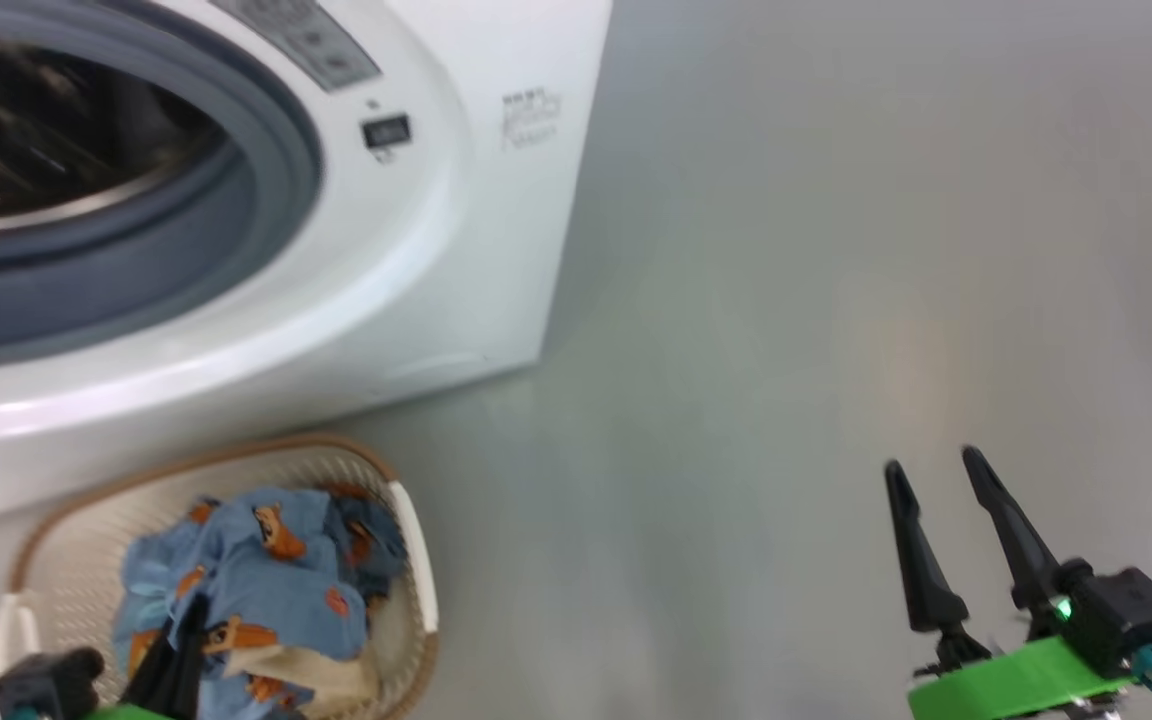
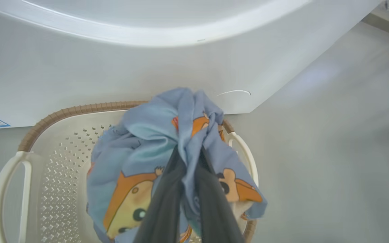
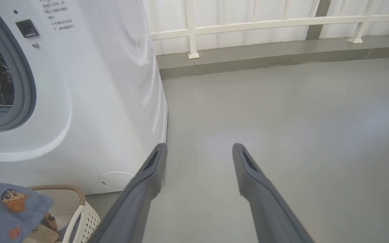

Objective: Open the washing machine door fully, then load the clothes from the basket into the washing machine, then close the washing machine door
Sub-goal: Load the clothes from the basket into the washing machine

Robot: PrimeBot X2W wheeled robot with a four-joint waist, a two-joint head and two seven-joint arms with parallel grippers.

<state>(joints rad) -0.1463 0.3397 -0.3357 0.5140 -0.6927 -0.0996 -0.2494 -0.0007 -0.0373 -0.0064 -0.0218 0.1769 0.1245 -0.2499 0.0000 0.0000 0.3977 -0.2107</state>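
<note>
The left gripper [image 2: 189, 150] is clamping the light blue cartoon-print clothes [image 2: 137, 135] in the cream perforated plastic basket [image 2: 62, 111], just before the large white washing machine [image 1: 436, 250]. The right gripper [image 1: 930, 460] is hovering empty, fingers spread wide, over grey floor [image 1: 786, 300] far right.

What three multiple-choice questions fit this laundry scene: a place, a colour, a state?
1. Where is the basket? A. On a table. B. On the floor before the washing machine. C. On top of the machine.
2. The clothes are mostly: A. light blue. B. red. C. green.
3. The left gripper is: A. wide open. B. shut on a bottle. C. shut on the clothes.
Answers: B, it stands at the machine's foot; A, blue fabric with orange figures; C, it pinches the fabric.
</note>
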